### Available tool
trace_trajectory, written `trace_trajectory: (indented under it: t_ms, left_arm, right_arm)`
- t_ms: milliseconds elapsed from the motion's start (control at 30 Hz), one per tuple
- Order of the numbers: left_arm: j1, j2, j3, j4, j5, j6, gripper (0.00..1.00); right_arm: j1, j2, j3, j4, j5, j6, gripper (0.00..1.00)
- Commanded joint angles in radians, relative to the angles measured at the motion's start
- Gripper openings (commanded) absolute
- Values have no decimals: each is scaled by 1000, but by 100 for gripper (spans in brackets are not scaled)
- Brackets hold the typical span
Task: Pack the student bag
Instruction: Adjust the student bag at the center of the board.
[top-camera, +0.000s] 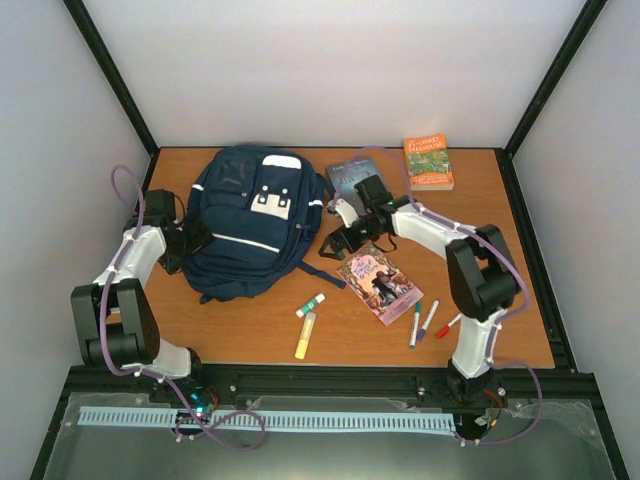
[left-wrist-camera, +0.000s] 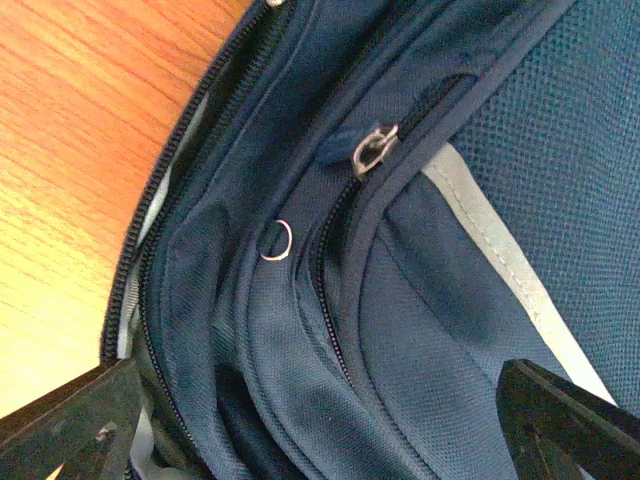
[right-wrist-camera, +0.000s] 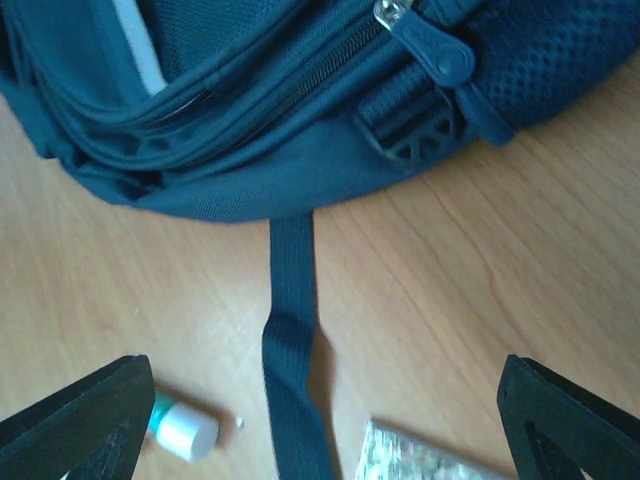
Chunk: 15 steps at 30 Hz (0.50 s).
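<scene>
navy fabric of the student bag (top-camera: 250, 225) fills the space in front of the left gripper (left-wrist-camera: 320, 430). its two black fingers (left-wrist-camera: 70, 420) stand wide apart, with nothing pinched between them. just ahead of it are a metal zipper pull (left-wrist-camera: 372, 150) and a small metal ring (left-wrist-camera: 276, 240). the bag lies flat on the wooden table (top-camera: 480, 330), between the two grippers. the right gripper (right-wrist-camera: 320, 420) is also spread wide and holds nothing. a dark strap (right-wrist-camera: 292, 330) of the bag runs along the table, straight in between its fingers, and a black buckle (right-wrist-camera: 410, 125) is further ahead. close to one finger lies a green glue stick (right-wrist-camera: 185, 430) with a white cap. a book corner (right-wrist-camera: 420, 460) lies nearer to the other finger.
</scene>
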Motion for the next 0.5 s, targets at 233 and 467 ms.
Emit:
trace_trajectory:
  t_ms: [233, 467]
  left_arm:
    - [-20, 38, -44, 22, 58, 54, 95]
    - [-230, 39, -92, 44, 105, 39, 94]
  right_arm:
    - [104, 312, 319, -78, 59, 33, 94]
    - [115, 415, 443, -102, 112, 32, 94]
